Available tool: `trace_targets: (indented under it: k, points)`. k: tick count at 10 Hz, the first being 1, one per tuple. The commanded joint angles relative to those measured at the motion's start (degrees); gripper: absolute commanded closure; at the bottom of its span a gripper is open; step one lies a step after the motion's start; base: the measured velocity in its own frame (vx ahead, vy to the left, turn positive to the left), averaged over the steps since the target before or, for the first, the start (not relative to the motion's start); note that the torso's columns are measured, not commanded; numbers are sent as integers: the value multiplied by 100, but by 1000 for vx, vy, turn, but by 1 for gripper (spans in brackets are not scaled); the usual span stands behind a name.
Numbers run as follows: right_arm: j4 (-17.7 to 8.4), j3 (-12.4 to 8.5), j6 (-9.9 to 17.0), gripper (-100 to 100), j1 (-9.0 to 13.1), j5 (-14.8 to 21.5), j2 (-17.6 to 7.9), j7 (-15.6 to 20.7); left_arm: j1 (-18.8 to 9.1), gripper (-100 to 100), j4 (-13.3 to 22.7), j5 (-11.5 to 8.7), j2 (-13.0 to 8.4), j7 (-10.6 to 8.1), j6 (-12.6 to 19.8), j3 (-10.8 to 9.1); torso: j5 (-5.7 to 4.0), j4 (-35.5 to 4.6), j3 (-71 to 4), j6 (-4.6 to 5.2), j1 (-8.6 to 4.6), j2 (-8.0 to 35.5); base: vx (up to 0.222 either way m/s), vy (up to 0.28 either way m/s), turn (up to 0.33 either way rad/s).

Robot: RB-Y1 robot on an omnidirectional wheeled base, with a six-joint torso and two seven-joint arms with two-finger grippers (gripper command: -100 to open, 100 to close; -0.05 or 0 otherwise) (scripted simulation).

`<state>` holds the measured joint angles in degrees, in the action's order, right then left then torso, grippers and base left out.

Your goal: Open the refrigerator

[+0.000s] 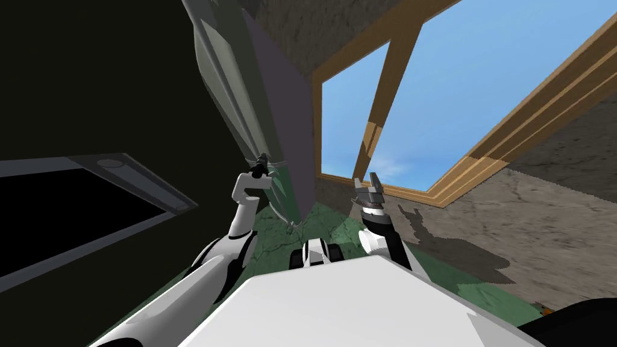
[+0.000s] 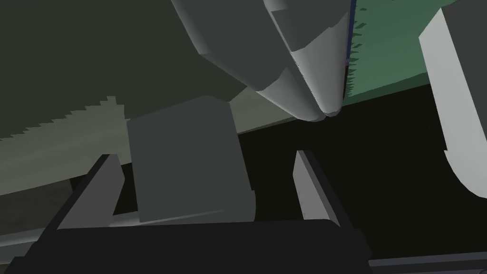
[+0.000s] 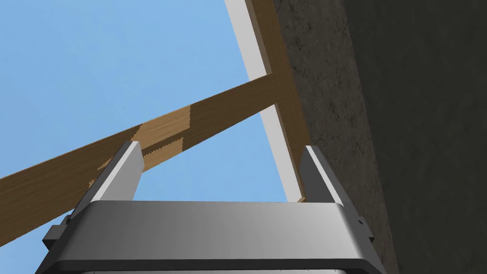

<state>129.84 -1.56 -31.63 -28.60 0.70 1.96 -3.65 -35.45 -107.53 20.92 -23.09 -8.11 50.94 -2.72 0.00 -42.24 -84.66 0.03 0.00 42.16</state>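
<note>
The refrigerator door [image 1: 274,102] is a tall grey slab rising ahead of me, with a long pale grey handle [image 1: 226,78] running down its face. My left gripper [image 1: 261,161] is at the handle's lower end. In the left wrist view the handle [image 2: 299,57] tapers to a tip just beyond the fingers. A grey block [image 2: 185,161] sits between the two fingers of the left gripper [image 2: 205,157], close to one of them; the jaws stand wide apart, open. My right gripper [image 1: 366,179] is raised to the right, open and empty [image 3: 222,146].
A dark olive surface [image 1: 120,78] spreads to the left of the door, with a grey-framed black area [image 1: 60,211] below it. A wood-framed window [image 1: 458,90] and a rough wall [image 1: 542,199] stand to the right. A green floor [image 1: 268,241] lies under the arms.
</note>
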Motion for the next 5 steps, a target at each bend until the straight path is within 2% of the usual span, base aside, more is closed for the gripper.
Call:
trace_targets:
  k: [1,2,3,4,5]
  points:
    - [0,0,0,0,0,0,0,0,-129,-100,398,215,-39,-69,-118,-184,-2,-4,9,-1,-4,14,-88,35,-129]
    - [0,0,0,0,-1,0,0,0,-219,-100,605,342,-77,-110,-197,-316,-1,-5,11,-8,-3,14,-92,26,-232]
    - [0,0,0,0,0,0,0,0,-219,-100,648,342,-77,-110,-197,-316,-1,-6,11,-1,-4,17,-67,24,-128]
    - [0,0,0,0,-1,0,0,0,-310,-100,859,470,-116,-151,-275,-447,0,-4,7,-7,-1,8,-71,22,-216]
    - [0,0,0,0,0,0,0,0,-400,-100,1035,597,-155,-192,-354,-578,-1,-3,6,0,-1,9,-111,39,-401]
